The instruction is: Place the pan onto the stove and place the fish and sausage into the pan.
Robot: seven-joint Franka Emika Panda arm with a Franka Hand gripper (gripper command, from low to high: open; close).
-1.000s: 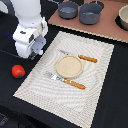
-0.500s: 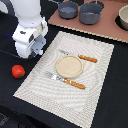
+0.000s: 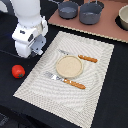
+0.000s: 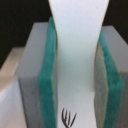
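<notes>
The end effector (image 3: 36, 50) hangs over the dark counter (image 3: 107, 90), at the edge of the pale striped placemat (image 3: 95, 65). In the wrist view its green pads (image 4: 49, 75) press from both sides on a flat white piece with a small dark mark, which is probably the fish (image 4: 77, 55), though this close view is too tight to be sure. The sausage (image 3: 18, 71) lies on the counter near the end effector, toward the exterior view's left and apart from it. The stove (image 3: 107, 27) is well beyond the end effector, across the placemat, and it carries the pan (image 3: 68, 9) beside a larger grey pot (image 3: 91, 13). On the placemat, just beside the end effector, a round plate (image 3: 68, 66) lies between a fork (image 3: 77, 56) and a knife (image 3: 67, 80).
</notes>
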